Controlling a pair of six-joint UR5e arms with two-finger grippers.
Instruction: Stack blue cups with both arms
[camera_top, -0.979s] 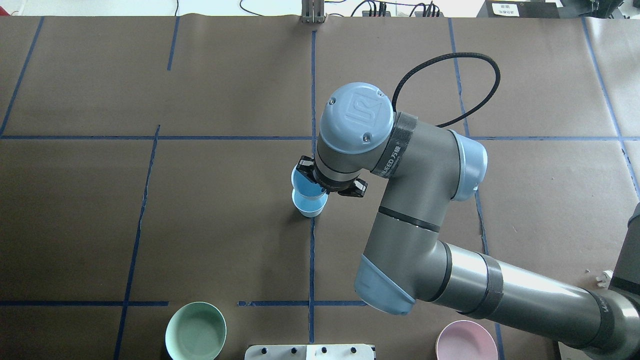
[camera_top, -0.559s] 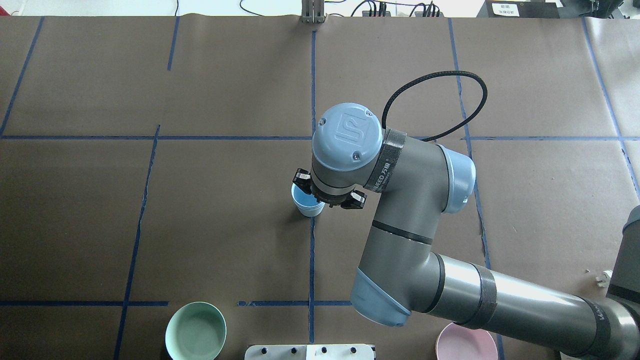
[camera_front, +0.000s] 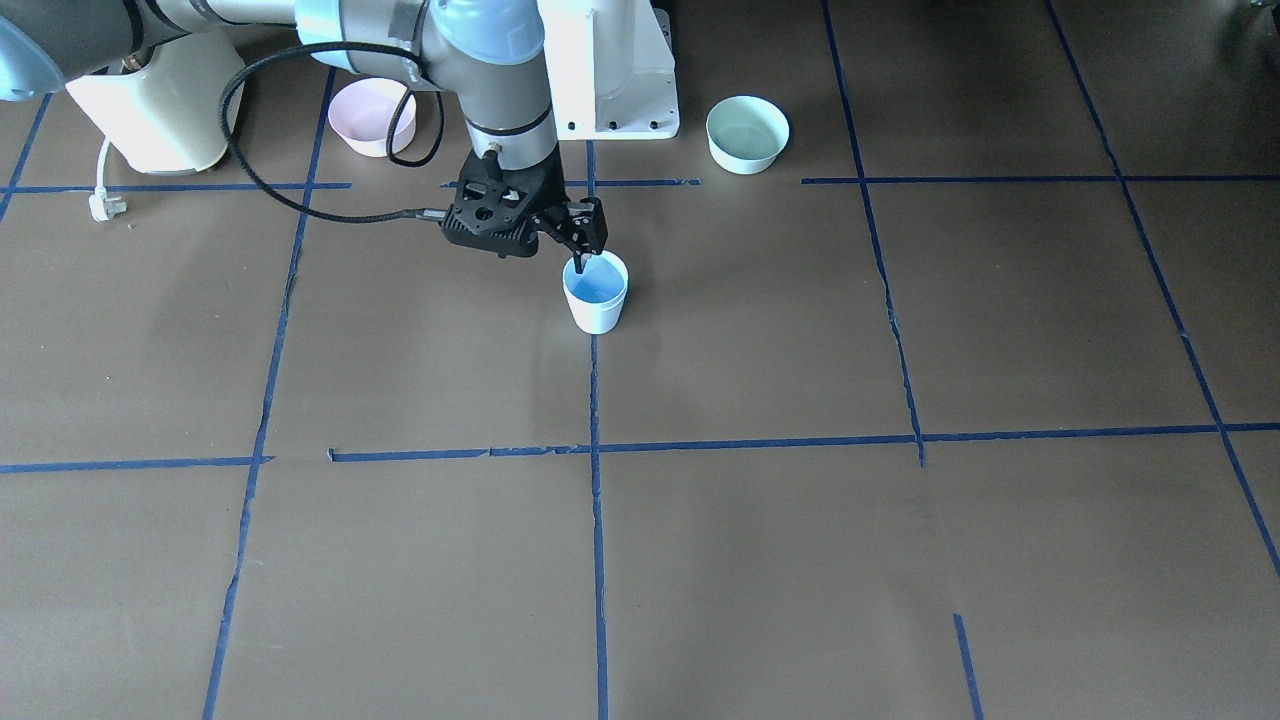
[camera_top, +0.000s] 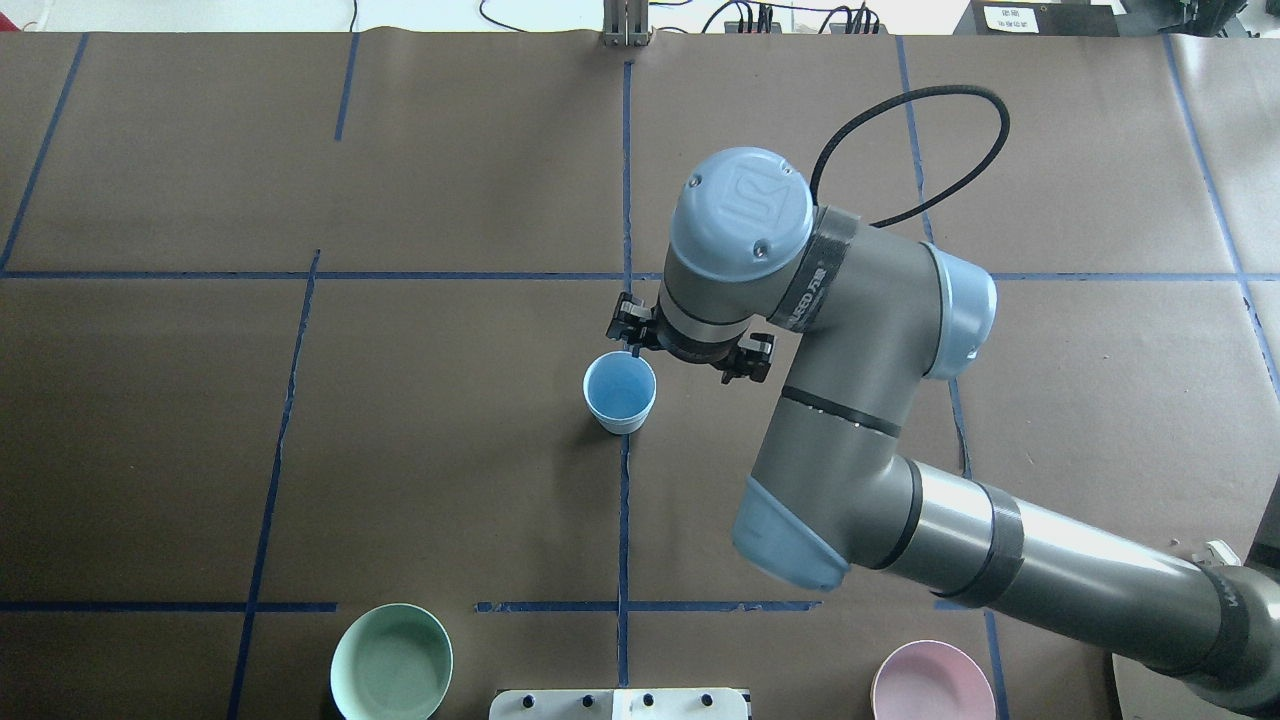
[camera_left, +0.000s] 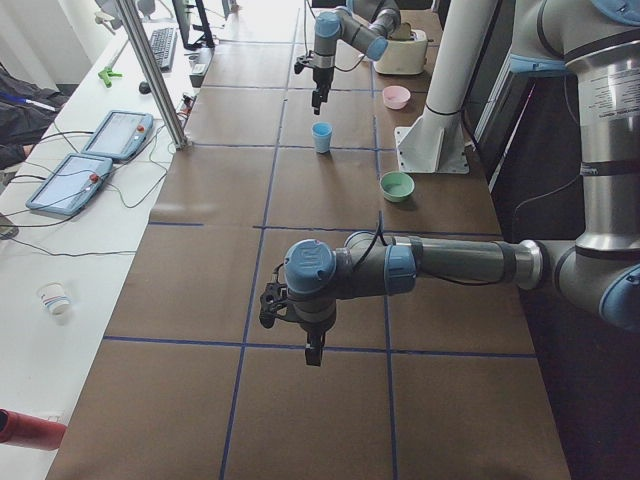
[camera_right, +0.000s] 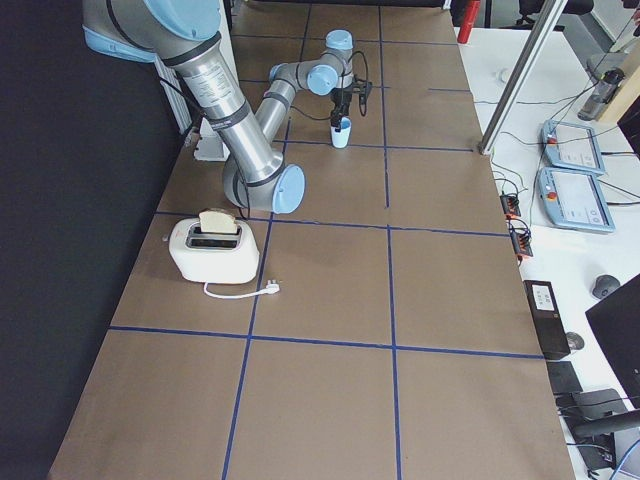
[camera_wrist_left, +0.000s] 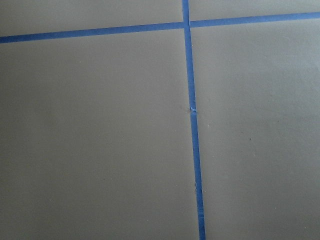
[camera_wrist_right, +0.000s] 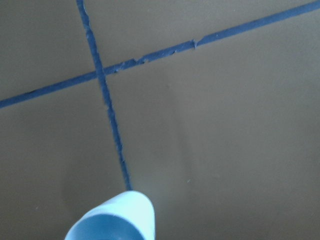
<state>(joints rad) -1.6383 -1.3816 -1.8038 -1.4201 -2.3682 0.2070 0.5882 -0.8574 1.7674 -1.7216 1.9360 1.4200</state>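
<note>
The two blue cups (camera_top: 620, 391) stand nested, one inside the other, upright on a blue tape line near the table's middle. They also show in the front view (camera_front: 596, 292), the left side view (camera_left: 321, 137) and the right side view (camera_right: 341, 132). My right gripper (camera_top: 688, 348) is open and empty, just beyond and above the stack. One of its fingers (camera_front: 585, 245) hangs over the far rim. The right wrist view shows only part of the cups (camera_wrist_right: 112, 221). My left gripper (camera_left: 312, 350) shows only in the left side view, high over bare table far from the cups. It is open.
A mint-green bowl (camera_top: 392, 662) and a pink bowl (camera_top: 930, 685) sit at the near edge, either side of the white pedestal (camera_front: 615, 70). A toaster (camera_front: 150, 110) with its plug (camera_front: 98, 205) stands on the robot's right side.
The right gripper lowered the held cup into the standing cup, let it go, then rose and drew back to the right. The cups are now nested.
</note>
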